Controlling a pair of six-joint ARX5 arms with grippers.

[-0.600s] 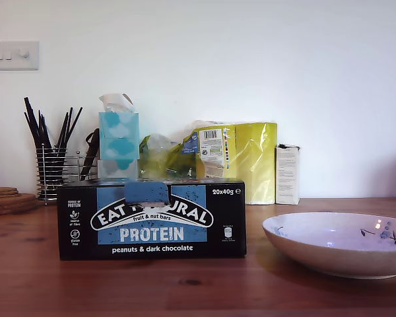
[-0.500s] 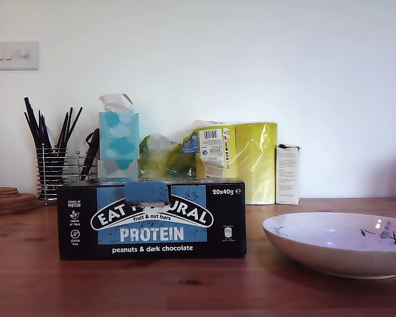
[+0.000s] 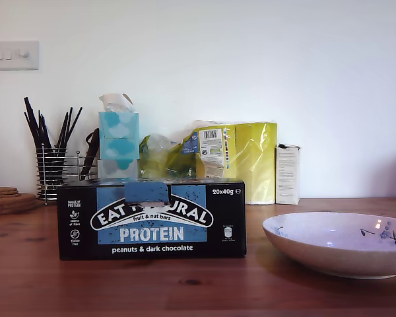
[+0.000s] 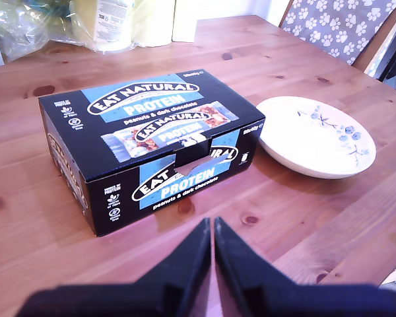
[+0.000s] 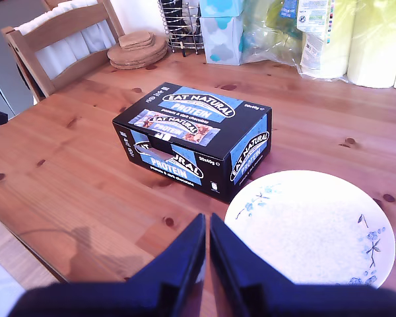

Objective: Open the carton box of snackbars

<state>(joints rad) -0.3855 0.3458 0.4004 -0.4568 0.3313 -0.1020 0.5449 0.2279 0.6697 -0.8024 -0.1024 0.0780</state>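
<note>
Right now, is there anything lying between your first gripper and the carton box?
No. In the first wrist view, only bare wooden table lies between my first gripper and the closed carton box. The white bowl sits off to the side.

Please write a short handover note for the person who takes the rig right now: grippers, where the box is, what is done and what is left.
My first gripper: shut, holding nothing, above the table, short of the box.
My second gripper: shut, holding nothing, also clear of the box.
Box: flat on the table, lid closed, front tab tucked in; a bowl sits beside it, on the exterior view's right.
Done: nothing yet.
Left: reach the front tab, lift the lid.
</note>
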